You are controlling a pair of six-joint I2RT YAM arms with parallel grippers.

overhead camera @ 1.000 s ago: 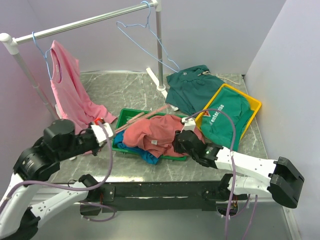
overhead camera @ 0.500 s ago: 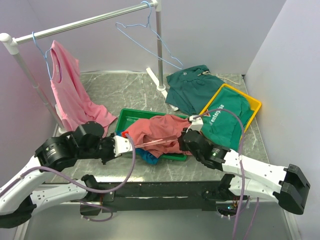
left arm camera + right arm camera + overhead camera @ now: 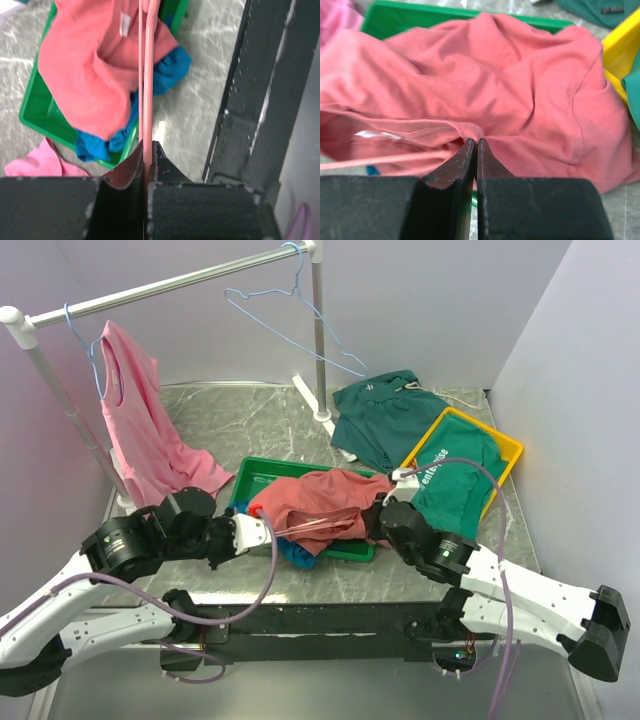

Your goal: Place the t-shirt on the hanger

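Note:
The salmon-red t-shirt [image 3: 322,498] lies bunched over the green tray [image 3: 255,474], its white tag [image 3: 124,23] showing inside the neck. My left gripper [image 3: 262,530] is shut on the thin coral-pink hanger [image 3: 310,525], whose bar [image 3: 148,85] runs from the jaws into the shirt's neck opening. My right gripper [image 3: 375,522] is shut on the ribbed neck edge of the t-shirt [image 3: 470,131] at the shirt's right side. The hanger [image 3: 380,161] shows as a thin blurred pink line under the collar in the right wrist view.
A blue garment [image 3: 296,552] lies under the shirt in the tray. A lighter pink shirt [image 3: 140,425] hangs on a blue wire hanger on the rail [image 3: 170,285]; another blue wire hanger [image 3: 290,315] hangs further right. Green garments [image 3: 385,418] lie behind, one in a yellow tray [image 3: 508,447].
My left gripper has moved down and slightly right, bringing the hanger lower at the shirt's neck. My right gripper has closed on the collar and lifted it a little. The shirt is stretched wider.

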